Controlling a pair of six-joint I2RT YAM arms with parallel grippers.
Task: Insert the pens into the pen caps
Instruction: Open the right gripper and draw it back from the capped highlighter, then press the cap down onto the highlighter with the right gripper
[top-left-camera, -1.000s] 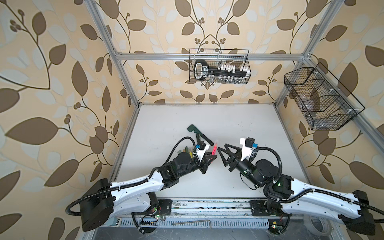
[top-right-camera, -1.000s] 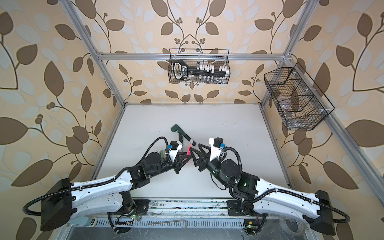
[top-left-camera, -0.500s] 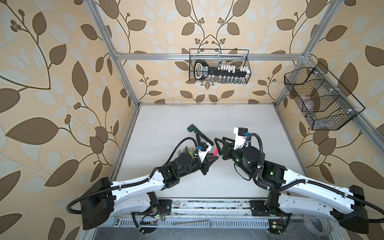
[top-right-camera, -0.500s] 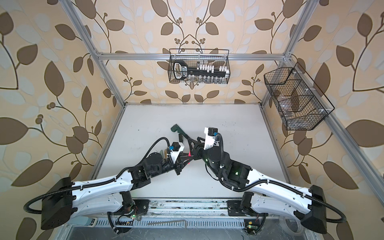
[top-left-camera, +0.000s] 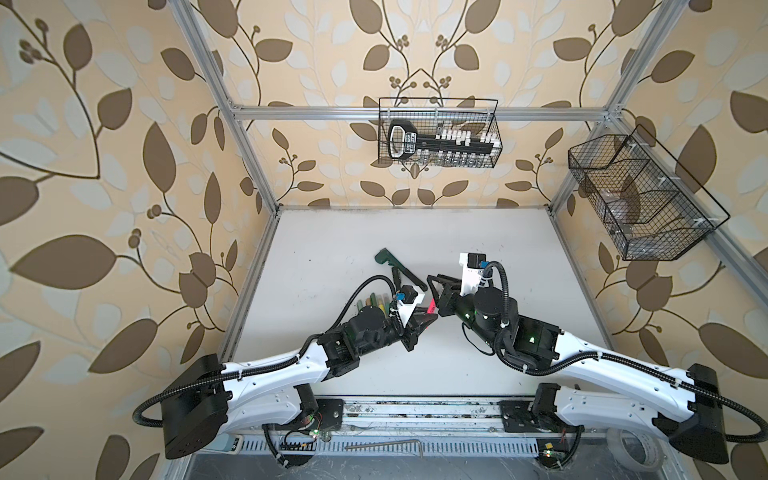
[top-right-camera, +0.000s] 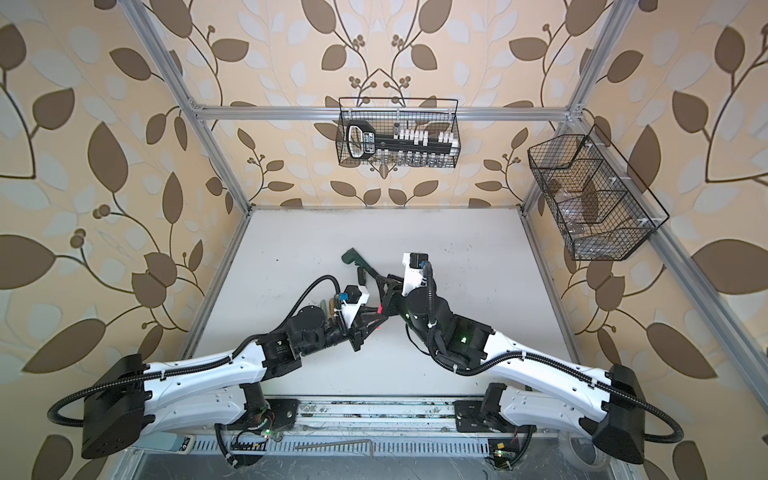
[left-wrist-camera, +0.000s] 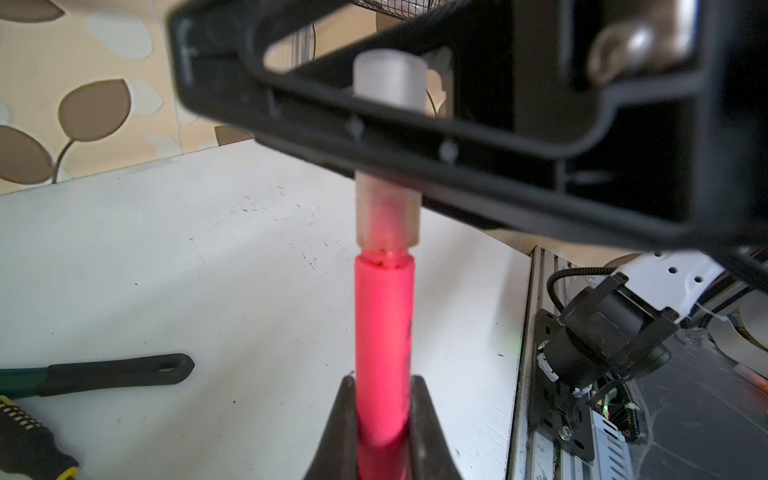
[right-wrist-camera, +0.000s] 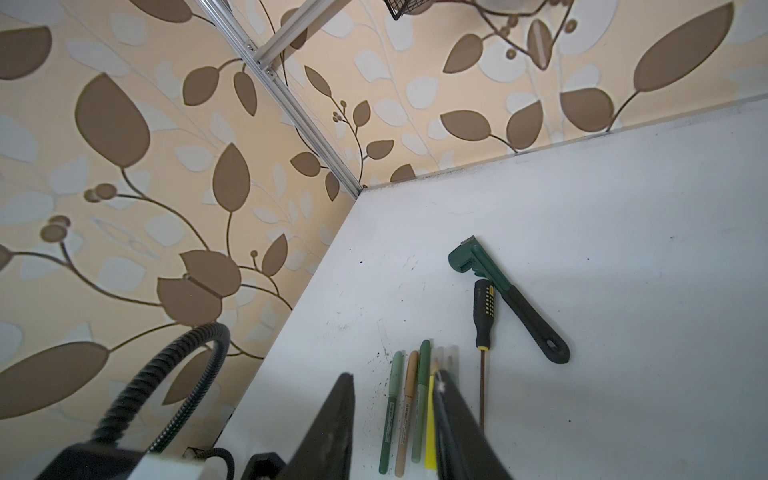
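My left gripper (left-wrist-camera: 384, 380) is shut on the neon pink pen (left-wrist-camera: 384, 332), holding it above the table. A pale translucent pen cap (left-wrist-camera: 388, 216) sits on the pen's tip. One finger of my right gripper (top-left-camera: 432, 280) crosses in front of that cap in the left wrist view. In the right wrist view the right gripper (right-wrist-camera: 392, 374) has its jaws apart with nothing seen between them. Both top views show the two grippers meeting at the pink pen (top-right-camera: 379, 309). Grey-green (right-wrist-camera: 392, 399), gold-brown (right-wrist-camera: 407, 399), dark green (right-wrist-camera: 422, 395) and yellow (right-wrist-camera: 431, 424) pens lie side by side below.
A dark green wrench (right-wrist-camera: 490, 278) and a black-handled screwdriver (right-wrist-camera: 484, 307) lie just behind the row of pens. Two wire baskets hang on the back wall (top-left-camera: 438, 133) and the right wall (top-left-camera: 640, 199). A hex key (top-left-camera: 382, 445) lies on the front rail.
My right gripper has swung left from beside the pink pen to over its capped tip, and its jaws have narrowed. The left gripper has kept the pen almost still.
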